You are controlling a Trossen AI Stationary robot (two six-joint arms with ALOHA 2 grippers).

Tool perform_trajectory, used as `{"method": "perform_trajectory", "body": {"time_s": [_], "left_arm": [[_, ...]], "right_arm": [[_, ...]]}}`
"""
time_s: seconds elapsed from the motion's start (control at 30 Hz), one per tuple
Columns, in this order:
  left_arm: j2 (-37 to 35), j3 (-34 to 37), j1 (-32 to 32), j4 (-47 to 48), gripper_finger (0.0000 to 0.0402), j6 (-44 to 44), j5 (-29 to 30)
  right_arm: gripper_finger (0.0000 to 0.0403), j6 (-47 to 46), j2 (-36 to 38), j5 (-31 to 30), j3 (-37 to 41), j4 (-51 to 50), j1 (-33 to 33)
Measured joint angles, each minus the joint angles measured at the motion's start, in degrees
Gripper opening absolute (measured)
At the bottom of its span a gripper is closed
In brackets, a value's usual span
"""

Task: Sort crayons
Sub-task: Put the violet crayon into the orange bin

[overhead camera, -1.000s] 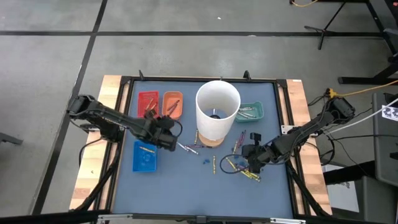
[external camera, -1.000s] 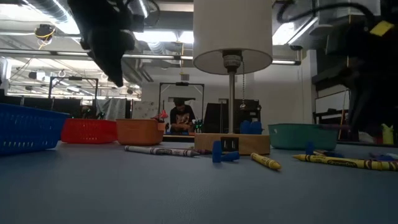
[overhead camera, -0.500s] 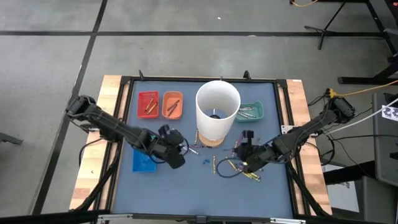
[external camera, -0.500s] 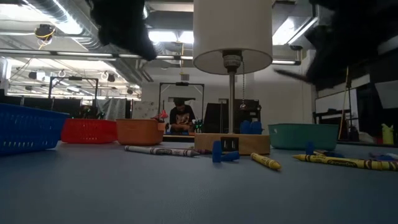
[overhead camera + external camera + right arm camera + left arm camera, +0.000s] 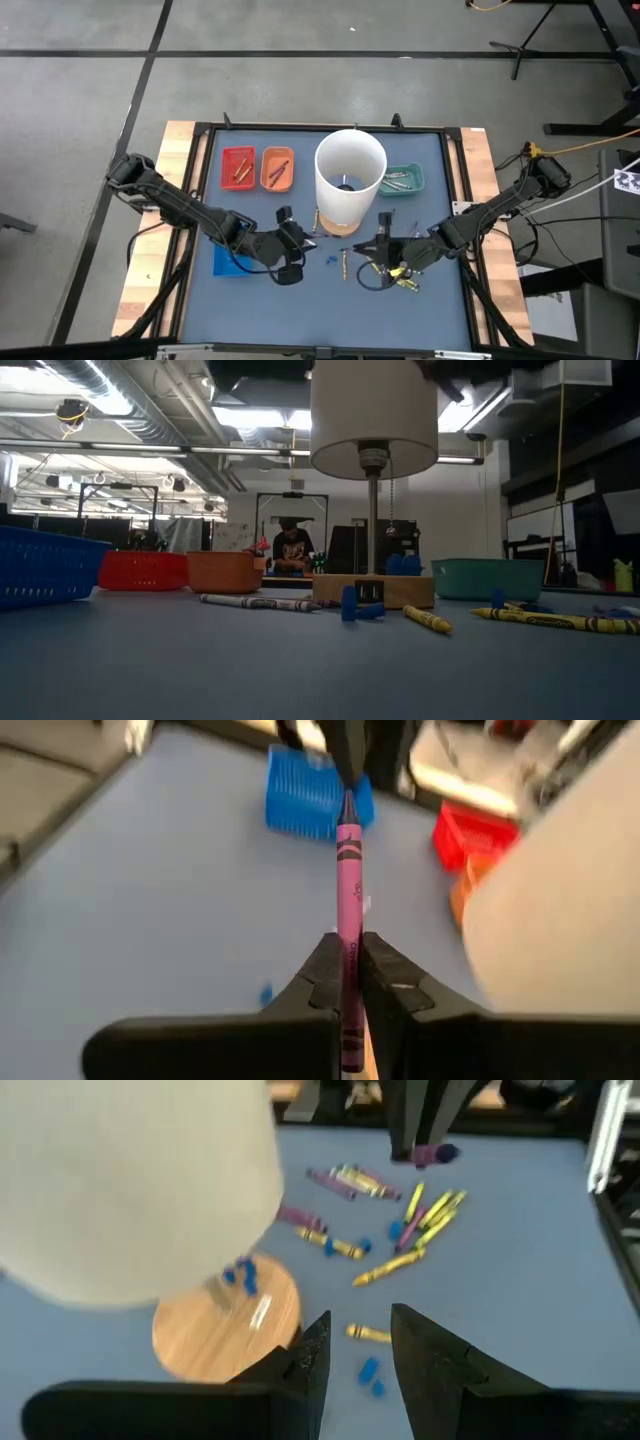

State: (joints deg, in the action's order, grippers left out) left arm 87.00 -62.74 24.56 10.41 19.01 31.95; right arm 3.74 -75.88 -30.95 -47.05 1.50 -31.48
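Both claws moved inward; right claw (image 5: 348,982) gripping purple crayon (image 5: 348,890).

Grey concrete floor (image 5: 90,100) lay all around the table, crossed by dark seam lines. A black stand's legs (image 5: 540,40) sat at the far right corner. Across the table top, long ceiling lights (image 5: 250,420) glowed over silver ducts (image 5: 130,410), and a person (image 5: 292,550) sat at a desk far behind.
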Motion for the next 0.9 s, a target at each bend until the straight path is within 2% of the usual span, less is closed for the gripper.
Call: {"method": "perform_trajectory", "body": {"time_s": [0.4, 0.6, 0.77, 0.9], "left_arm": [[0.0, 0.0, 0.0, -14.9, 0.0092, -15.3, -0.1], [0.0, 0.0, 0.0, -23.9, 0.0092, -24.1, -0.1], [0.0, 0.0, -0.1, -28.7, 0.0092, -28.6, -1.7], [0.0, 0.0, -0.5, -31.3, 0.0092, -31.3, -4.1]], "right_arm": [[0.0018, 14.6, 0.0, 0.0, 0.0, 18.7, 0.0], [0.0018, 18.3, 0.0, 0.4, 0.0, 24.3, 1.4], [0.0018, 18.7, 0.0, 2.8, 0.0, 25.8, 4.3], [0.0018, 18.7, 0.0, 7.5, 0.0, 25.9, 7.1]]}}
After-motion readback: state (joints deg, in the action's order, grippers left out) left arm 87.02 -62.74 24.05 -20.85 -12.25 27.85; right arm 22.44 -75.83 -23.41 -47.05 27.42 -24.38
